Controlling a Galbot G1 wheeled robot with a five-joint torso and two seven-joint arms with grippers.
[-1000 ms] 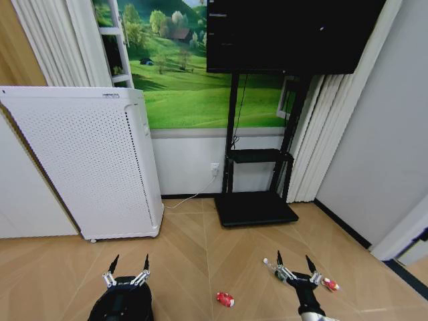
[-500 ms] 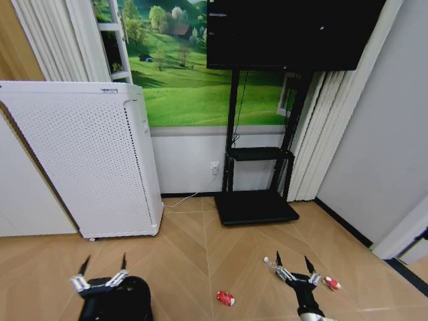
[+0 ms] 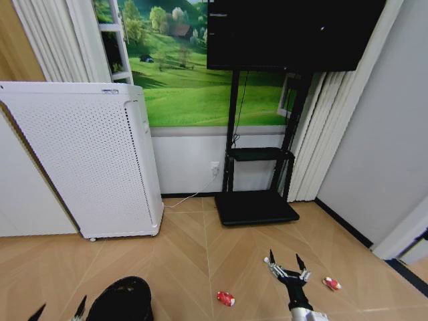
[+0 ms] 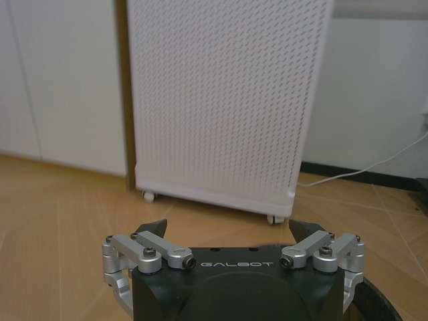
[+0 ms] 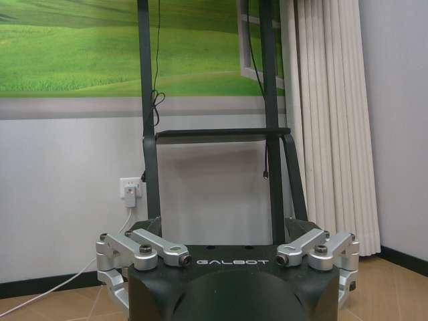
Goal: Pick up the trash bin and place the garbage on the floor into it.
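The trash bin (image 3: 124, 299), small, round and black with a dark bag liner crumpled over its rim, stands upright on the wooden floor at the lower left of the head view; a curved sliver of its rim (image 4: 384, 302) shows in the left wrist view. A crumpled red-and-white piece of garbage (image 3: 225, 299) lies on the floor well to its right. A second red-and-white piece (image 3: 330, 283) lies farther right.

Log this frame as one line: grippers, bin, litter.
left gripper: open, beside bin | right gripper: open, empty, above floor | red can and red wrapper: on floor
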